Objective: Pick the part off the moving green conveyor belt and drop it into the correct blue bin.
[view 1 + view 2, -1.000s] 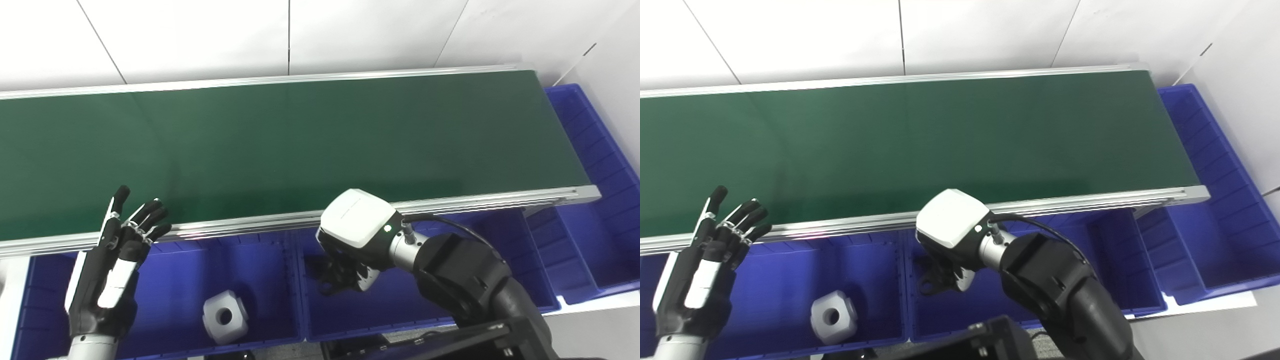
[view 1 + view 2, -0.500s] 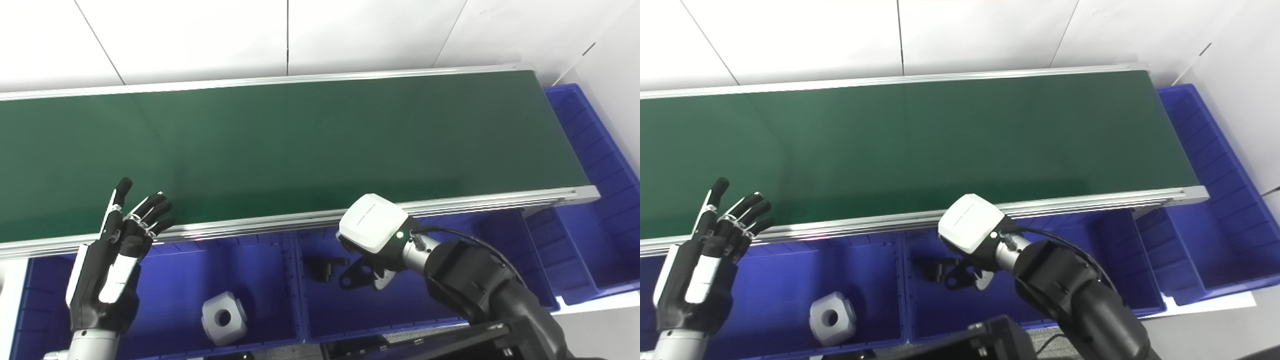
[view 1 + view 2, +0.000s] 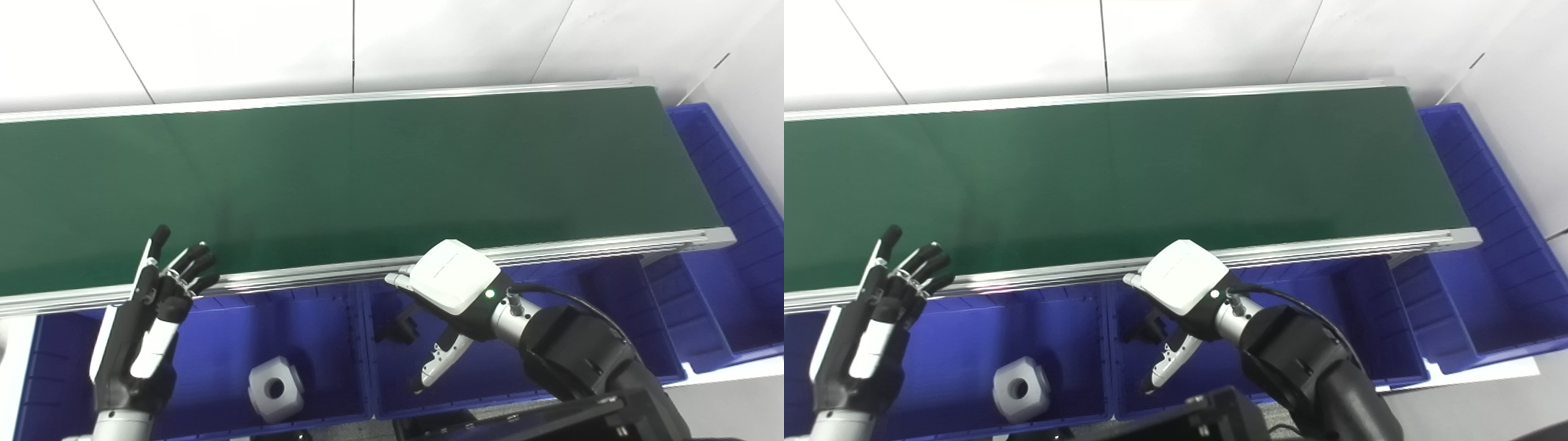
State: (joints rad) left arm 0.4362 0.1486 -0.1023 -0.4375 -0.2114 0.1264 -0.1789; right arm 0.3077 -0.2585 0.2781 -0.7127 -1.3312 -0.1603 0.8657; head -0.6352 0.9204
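Down in the middle blue bin (image 3: 484, 386), a small black part (image 3: 401, 327) lies on the floor near the bin's back left corner, just below the conveyor's near rail. It is dark and matte, an irregular blocky shape with a short upright stub; much of it is hidden by the right hand, so its long axis and heading cannot be told for sure.

The right hand (image 3: 450, 288) hovers over that bin, white back plate up, with its fingers spread apart and holding nothing; the thumb (image 3: 438, 364) hangs down toward the bin's front.

The left hand (image 3: 144, 334) is raised by the belt's near edge, palm turned sideways, fingers loosely apart and empty.

A white chunky part with a round hole (image 3: 275, 389) sits in the left blue bin (image 3: 324, 318). The green conveyor belt (image 3: 367, 177) carries nothing in view.
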